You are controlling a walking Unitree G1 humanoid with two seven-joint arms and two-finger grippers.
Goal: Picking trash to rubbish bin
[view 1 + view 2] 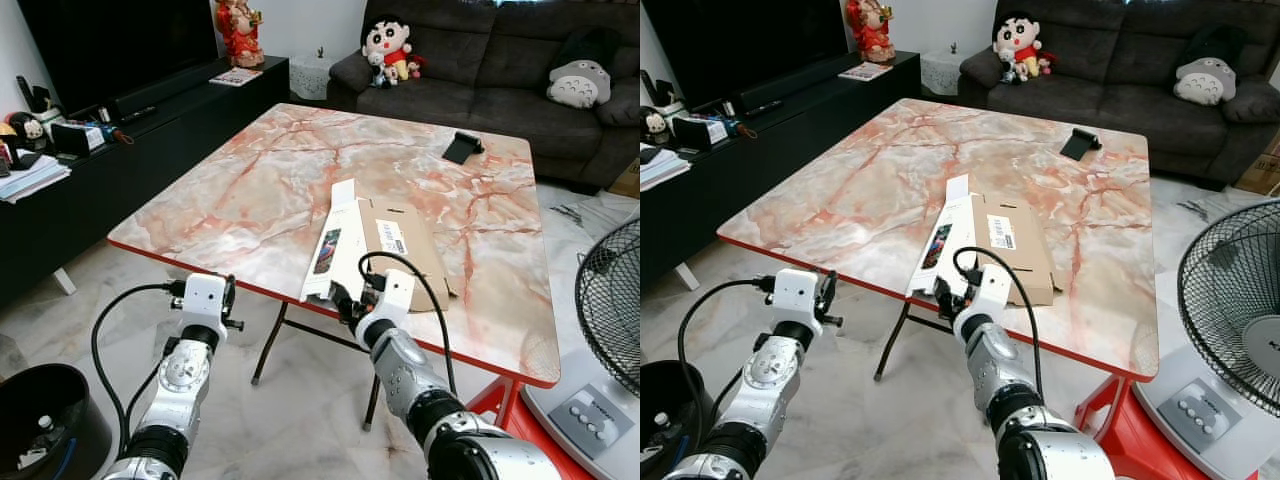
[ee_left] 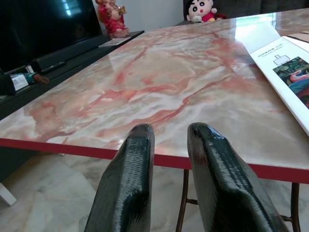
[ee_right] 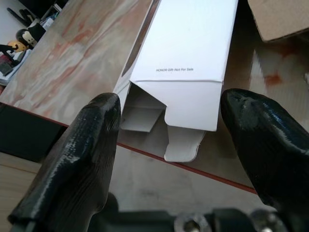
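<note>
1. Right gripper (image 3: 166, 121) is wide open and holds nothing; its fingers flank the open end of the white box (image 3: 186, 58)
2. White box lies at the near table (image 1: 200, 215) edge, beside a brown carton (image 1: 405, 245)

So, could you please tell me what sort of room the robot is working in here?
Most likely a home living room: a dark sofa with soft toys, a black TV console along the wall, and a marble-look table in the middle.
</note>
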